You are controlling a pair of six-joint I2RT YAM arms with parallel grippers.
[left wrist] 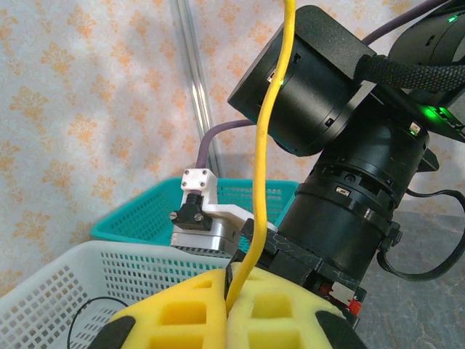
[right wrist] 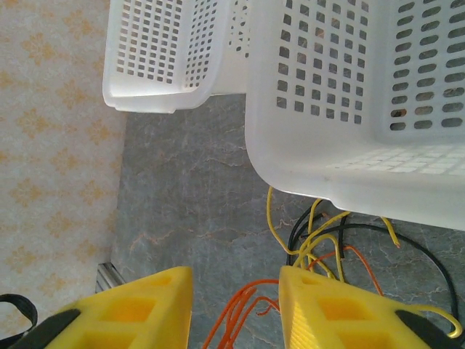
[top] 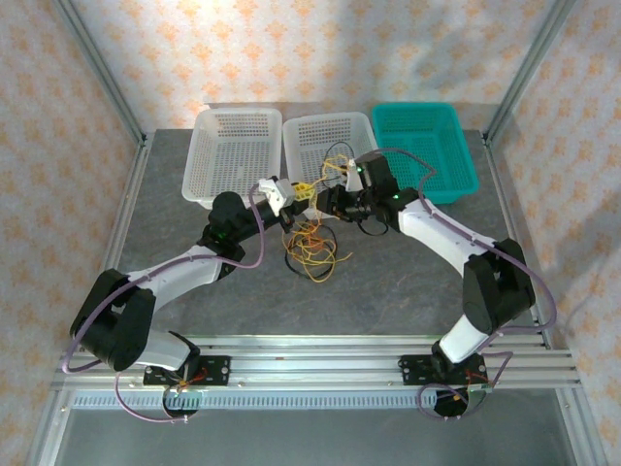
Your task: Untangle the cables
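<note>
Separating one strand from the knot appeared to be the step in hand. The left claw (left wrist: 229, 302) was clamped shut on a single yellow cable (left wrist: 266, 145), which ran in a slack curve up from between its pads. Facing it from just to the right, the right claw (right wrist: 236, 305) stood with its fingers apart and nothing pinched. Orange strands (right wrist: 234, 320) lay on the worktop (top: 388, 291) below the gap.

The rest of the cables (top: 312, 250) sat in a loose yellow, black and orange heap between the two arms. They lay just near of the middle white basket (top: 325, 146), with the left white basket (top: 233, 155) and the teal basket (top: 422, 146) to either side.

The next move likely called for the right claw to close on a different strand, probably an orange one. The two claws would then draw apart slowly, since a hard pull could tighten the loops instead of freeing them.

The held yellow cable had its long axis running away from the left claw's pads. From overhead it was too thin to trace, though it seemed to lead right and far, toward the basket's edge. The heap itself stretched more near-to-far than left-to-right.
</note>
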